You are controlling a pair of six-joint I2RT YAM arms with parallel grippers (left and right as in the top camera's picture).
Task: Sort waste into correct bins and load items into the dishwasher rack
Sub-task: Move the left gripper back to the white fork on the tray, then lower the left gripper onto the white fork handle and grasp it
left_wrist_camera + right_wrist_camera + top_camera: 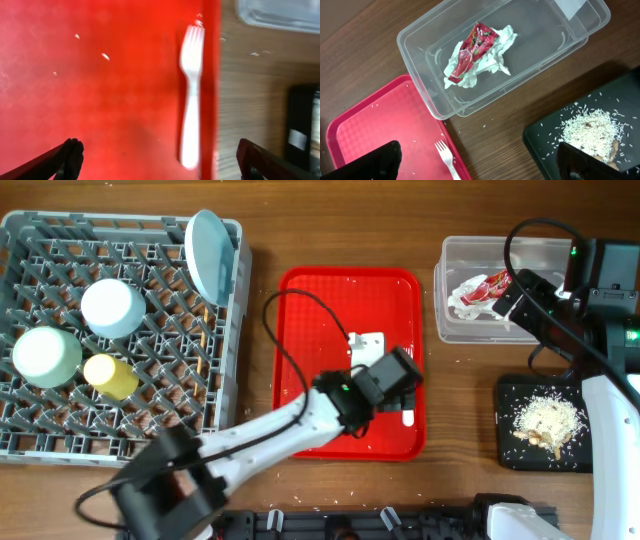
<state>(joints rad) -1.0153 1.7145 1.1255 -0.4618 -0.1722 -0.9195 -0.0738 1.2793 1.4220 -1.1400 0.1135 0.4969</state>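
The white plastic fork (191, 95) lies along the right edge of the red serving tray (300, 310). My left gripper (160, 157) is open and empty above the tray, with the fork between its fingers. It also shows in the overhead view (390, 380). My right gripper (480, 160) is open and empty, high above the clear tub (420, 45). The red wrapper (472, 47) with white paper lies in the tub. The rice scraps (590, 132) lie on the black tray. The chopstick is in the grey rack, near its right side.
The grey rack (30, 430) at left holds the upright blue plate (210, 255), the blue bowl (112, 308), the pale green saucer (46, 356) and the yellow cup (110, 376). Loose rice grains dot the red tray and the table.
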